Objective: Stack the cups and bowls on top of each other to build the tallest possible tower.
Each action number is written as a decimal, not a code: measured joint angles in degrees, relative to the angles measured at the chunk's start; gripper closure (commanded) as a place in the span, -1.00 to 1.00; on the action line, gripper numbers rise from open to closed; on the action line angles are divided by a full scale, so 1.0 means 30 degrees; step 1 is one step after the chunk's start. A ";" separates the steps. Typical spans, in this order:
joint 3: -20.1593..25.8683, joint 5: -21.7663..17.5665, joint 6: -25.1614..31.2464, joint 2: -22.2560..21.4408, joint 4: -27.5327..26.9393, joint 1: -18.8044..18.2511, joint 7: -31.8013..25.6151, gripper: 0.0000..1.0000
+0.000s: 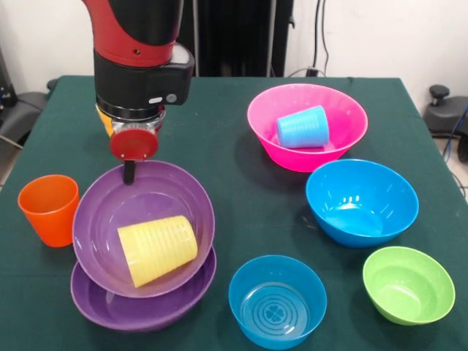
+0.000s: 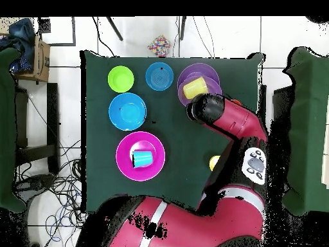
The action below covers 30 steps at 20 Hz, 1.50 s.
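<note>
My gripper (image 1: 129,172) hangs at the far rim of the upper purple bowl (image 1: 102,219), which sits askew and tilted on the second purple bowl (image 1: 110,307). A pale yellow ribbed cup (image 1: 157,248) lies on its side in the upper bowl. An orange cup (image 1: 48,209) stands upright just left of the purple bowls. A light blue cup (image 1: 302,127) lies in the pink bowl (image 1: 344,110). The big blue bowl (image 1: 362,201), small blue bowl (image 1: 278,300) and green bowl (image 1: 408,284) stand empty. One amber-yellow cup (image 2: 214,163) shows beside the arm; the other is hidden.
The green table (image 1: 241,190) has open cloth between the purple bowls and the pink and blue bowls. My arm (image 2: 225,122) covers the table's side near the orange cup. Cables and furniture lie on the floor around the table.
</note>
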 measured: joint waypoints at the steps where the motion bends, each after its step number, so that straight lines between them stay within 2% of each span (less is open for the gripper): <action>1: -0.0003 -0.0004 0.0159 0.0059 -0.0196 -0.0002 0.0000 1.00; 8: 0.0000 -0.0008 0.1016 0.0940 -0.1884 -0.0004 0.0000 1.00; 20: -0.0077 -0.0004 0.2123 0.1581 -0.2978 -0.0002 0.0000 1.00; 21: -0.0082 -0.0004 0.2416 0.1583 -0.3031 -0.0006 0.0000 -1.00; 30: -0.0124 -0.0004 0.3685 0.1726 -0.3465 -0.0014 0.0000 -1.00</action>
